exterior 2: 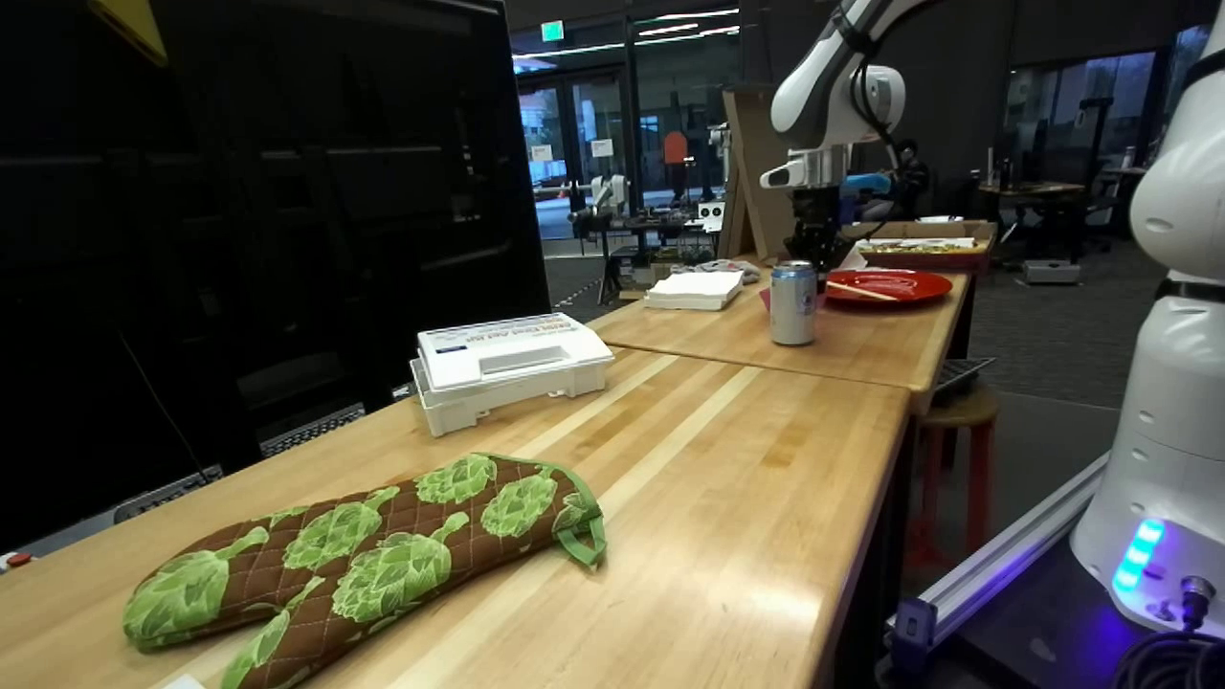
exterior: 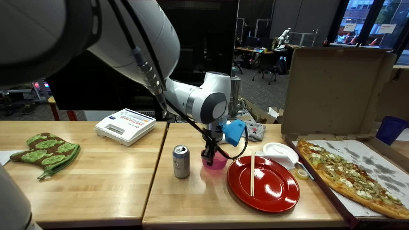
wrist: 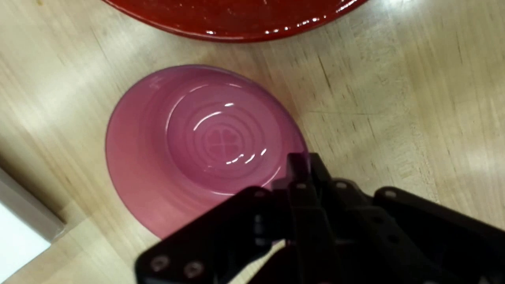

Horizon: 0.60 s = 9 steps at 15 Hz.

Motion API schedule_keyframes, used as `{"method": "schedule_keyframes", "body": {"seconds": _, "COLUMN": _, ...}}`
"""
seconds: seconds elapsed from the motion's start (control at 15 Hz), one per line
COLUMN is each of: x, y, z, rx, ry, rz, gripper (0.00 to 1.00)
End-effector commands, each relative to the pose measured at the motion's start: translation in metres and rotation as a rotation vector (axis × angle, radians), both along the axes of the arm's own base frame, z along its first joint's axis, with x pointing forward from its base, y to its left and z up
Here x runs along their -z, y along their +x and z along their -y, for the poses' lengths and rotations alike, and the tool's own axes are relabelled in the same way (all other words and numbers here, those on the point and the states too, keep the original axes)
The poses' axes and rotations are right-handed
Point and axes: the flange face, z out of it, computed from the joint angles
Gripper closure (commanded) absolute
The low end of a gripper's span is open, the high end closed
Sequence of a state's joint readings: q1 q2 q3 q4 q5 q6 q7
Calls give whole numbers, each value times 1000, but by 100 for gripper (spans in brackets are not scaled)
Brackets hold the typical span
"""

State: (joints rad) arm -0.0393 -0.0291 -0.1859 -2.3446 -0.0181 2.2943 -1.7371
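Along the wooden tables (exterior: pixel 105 191), we read "First Aid Kit" on a white case (exterior: pixel 125 126); the can (exterior: pixel 181 164) bears print too small for us. The gripper (wrist: pixel 309 158) has its fingers clamped on the rim of the pink bowl (wrist: pixel 221 138), between can and red plate (exterior: pixel 271 182).

Two shiny wooden tables (exterior: pixel 191 201) stand side by side near a big black panel (exterior 2: pixel 287 211) and a stool (exterior 2: pixel 962 407) with red legs, and farther back there are a gray floor (exterior: pixel 274 97), a dark wall (exterior: pixel 314 19), tall windows (exterior: pixel 356 14) with orange cones (exterior: pixel 373 42) outside, and a little green sign (exterior 2: pixel 552 31) glowing up high.
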Motion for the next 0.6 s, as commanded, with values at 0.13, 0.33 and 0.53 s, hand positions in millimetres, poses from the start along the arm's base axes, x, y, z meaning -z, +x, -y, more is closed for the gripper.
{"method": "schedule_keyframes", "body": {"seconds": 0.13, "x": -7, "y": 7, "z": 7, "rx": 0, "ry": 7, "rz": -18, "gripper": 53}}
{"method": "schedule_keyframes", "body": {"seconds": 0.33, "x": -13, "y": 2, "z": 7, "rx": -12, "ry": 10, "rz": -5, "gripper": 34}}
{"method": "schedule_keyframes", "body": {"seconds": 0.53, "x": -28, "y": -7, "z": 8, "rx": -20, "ry": 10, "rz": 28, "gripper": 13}}
